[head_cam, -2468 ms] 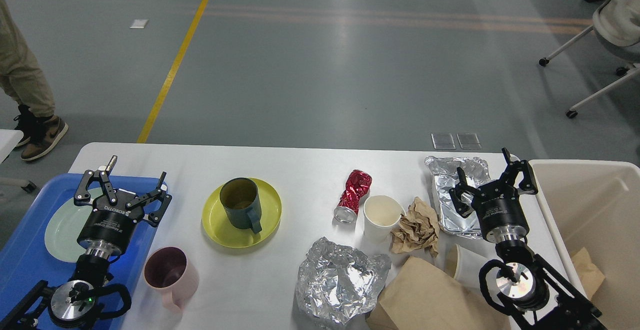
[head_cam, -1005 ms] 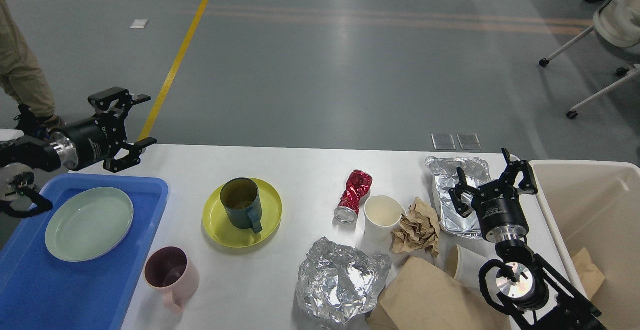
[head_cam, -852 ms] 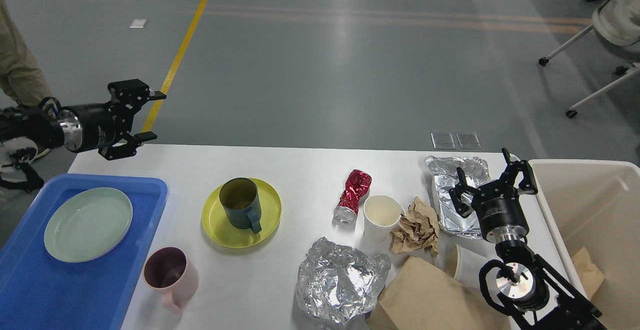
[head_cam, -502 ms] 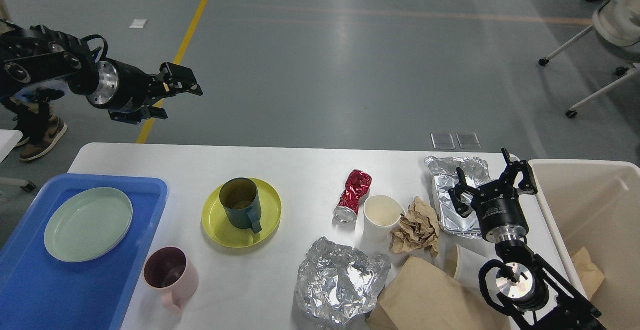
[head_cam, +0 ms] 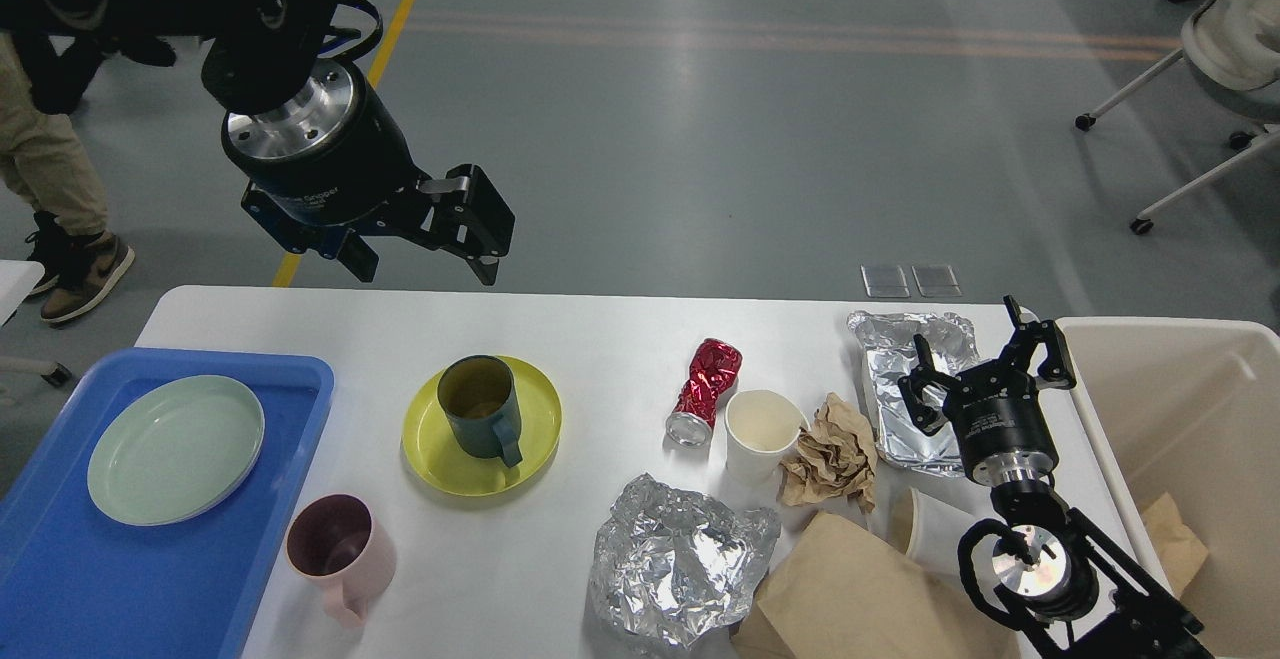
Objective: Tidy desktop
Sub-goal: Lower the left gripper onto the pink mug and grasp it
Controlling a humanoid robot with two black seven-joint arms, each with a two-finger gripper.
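White matte desktop (head_cam: 600, 339) | rounded corners | cluttered with dishes, trash

Both arms are black with silver metal wrist rings; the left gripper (head_cam: 420, 244) and right gripper (head_cam: 985, 369) carry white lettering and black linkage jaws.

Left tool (head_cam: 420, 249) raised, spread, above desktop (head_cam: 600, 339); green mug (head_cam: 480, 409) on yellow plate (head_cam: 435, 454).

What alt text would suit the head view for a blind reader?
Two empty, open grippers hover over a cluttered white desktop: the left gripper above a dark green mug on a yellow plate, the right gripper over a foil tray beside a beige bin.
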